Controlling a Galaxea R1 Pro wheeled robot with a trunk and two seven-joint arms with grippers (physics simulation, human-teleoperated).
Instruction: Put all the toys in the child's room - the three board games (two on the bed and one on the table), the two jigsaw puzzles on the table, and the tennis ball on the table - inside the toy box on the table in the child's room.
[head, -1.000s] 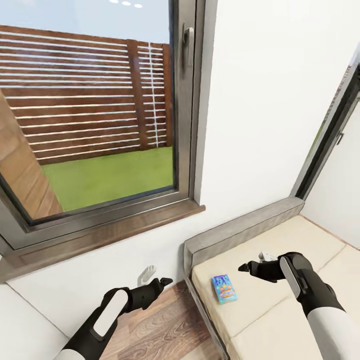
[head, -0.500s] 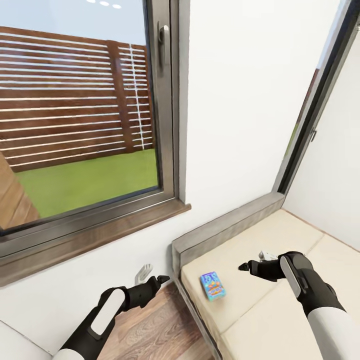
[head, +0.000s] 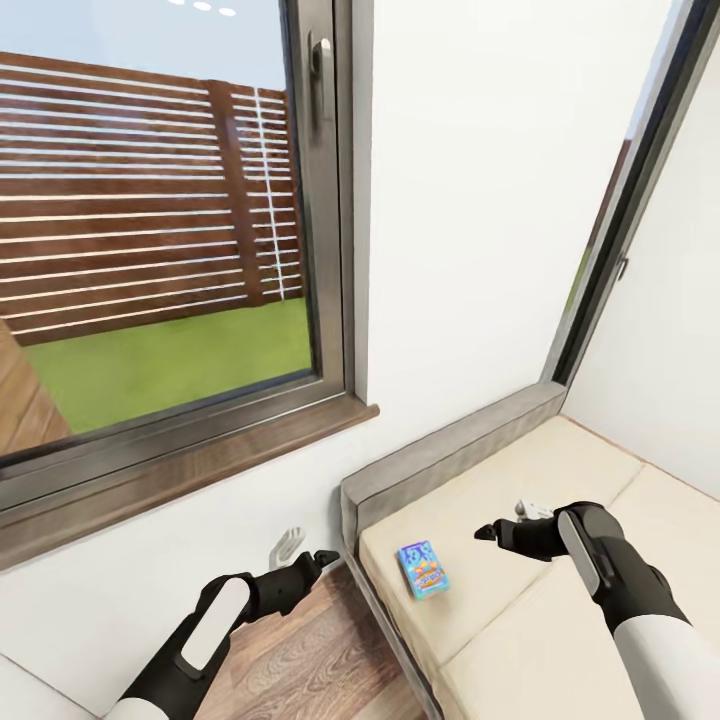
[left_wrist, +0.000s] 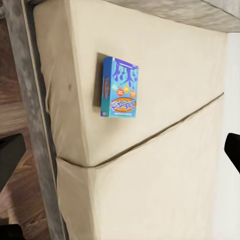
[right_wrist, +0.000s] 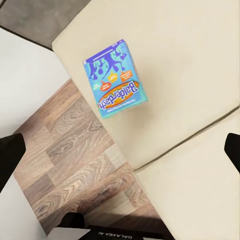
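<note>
Blue game box (head: 422, 569) lies flat on the beige bed (head: 560, 620), near the edge by the wood floor (head: 300, 660). It is close to the grey headboard (head: 450, 455). Nothing touches it.

Right gripper (head: 487, 531) hangs over the bed, a little past the box, with its fingers apart and nothing in them. Left gripper (head: 328, 557) hangs over the floor, just beside the bed. Its fingers are apart too, and it holds nothing. The box sits between the two grippers.

Behind is a white wall (head: 470, 220) and a big window (head: 160, 230) with a fence and grass outside.
</note>
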